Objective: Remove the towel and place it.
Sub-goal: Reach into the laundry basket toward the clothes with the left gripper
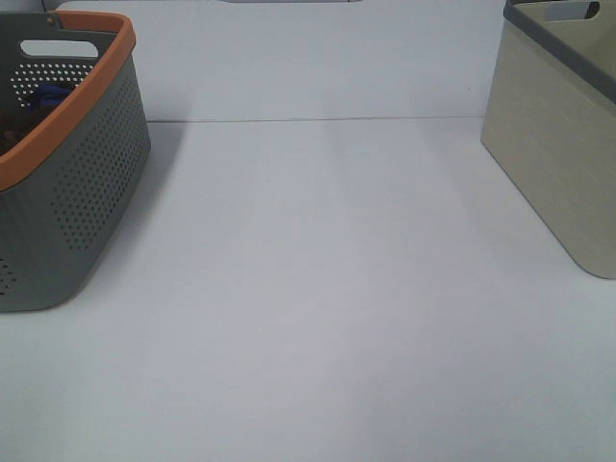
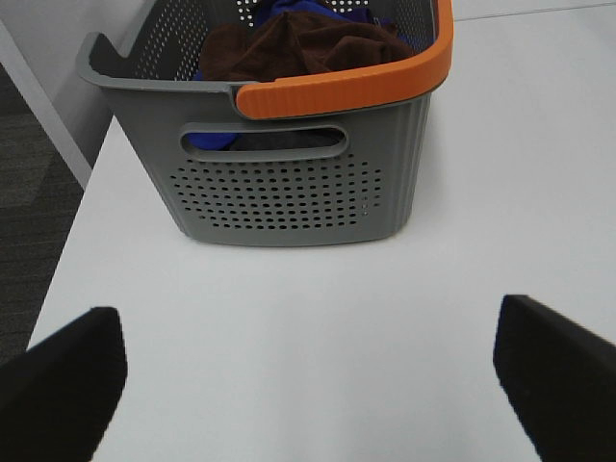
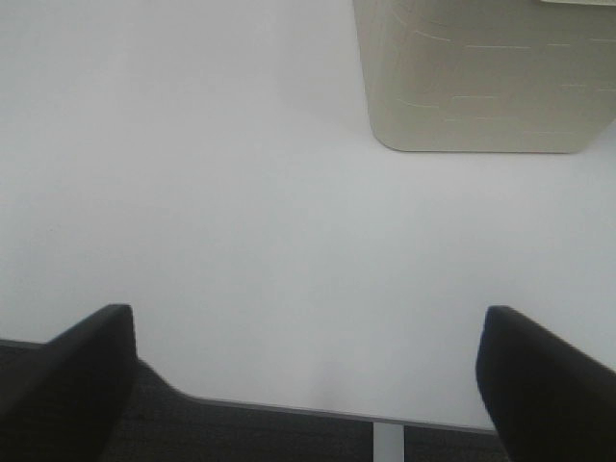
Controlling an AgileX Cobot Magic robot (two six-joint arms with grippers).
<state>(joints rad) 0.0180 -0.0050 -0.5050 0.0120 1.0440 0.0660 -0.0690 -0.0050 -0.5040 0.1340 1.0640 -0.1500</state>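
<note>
The dark reddish-brown towel [image 2: 298, 46] lies bunched in the grey basket [image 2: 289, 197] with an orange rim, on top of a blue cloth [image 2: 289, 10]. In the high view the basket [image 1: 87, 183] stands at the far left; only a bit of blue cloth [image 1: 48, 94] shows inside, and the towel is barely visible. My left gripper [image 2: 313, 371] is open and empty, above the table short of the basket's handle end. My right gripper [image 3: 308, 371] is open and empty over the table's front edge. Neither gripper shows in the high view.
A beige basket [image 1: 563, 144] with a dark grey rim stands at the far right, also in the right wrist view [image 3: 481, 77]. White table [image 1: 318, 289] lies between the baskets. The table's edge and dark floor [image 2: 29, 183] lie beside the grey basket.
</note>
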